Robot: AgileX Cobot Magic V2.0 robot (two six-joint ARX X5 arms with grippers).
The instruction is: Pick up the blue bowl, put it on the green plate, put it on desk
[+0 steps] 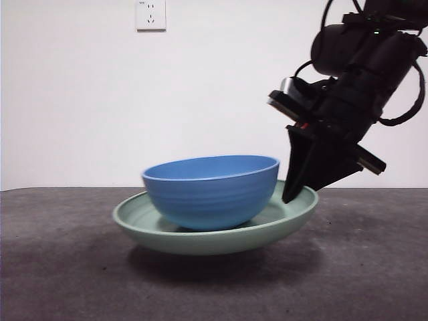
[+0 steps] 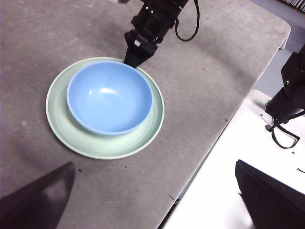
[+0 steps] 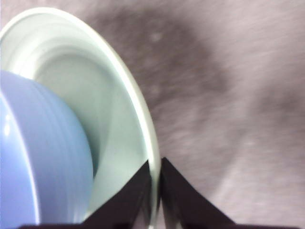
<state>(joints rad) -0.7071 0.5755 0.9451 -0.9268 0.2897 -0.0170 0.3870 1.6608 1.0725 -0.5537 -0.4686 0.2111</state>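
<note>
Right gripper (image 1: 294, 194) pinching the green plate (image 1: 144, 224) by its rim, apparently clear of the worktop (image 1: 60, 281); blue bowl (image 1: 210, 190) sitting inside. Left gripper (image 2: 152, 200) spread wide, idle. Thin rim hold: tilt could slide the bowl off.

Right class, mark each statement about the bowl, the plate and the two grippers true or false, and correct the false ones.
1. The blue bowl sits inside the green plate. True.
2. The right gripper pinches the bowl's rim. False: its jaws close on the plate's rim, beside the bowl.
3. The plate lies flat on the desk. False: in the front view it hangs above the desk, with a shadow beneath.
4. The left gripper holds nothing. True: its jaws are spread wide, away from the plate.
5. The bowl is upside down. False: its opening faces up.
</note>
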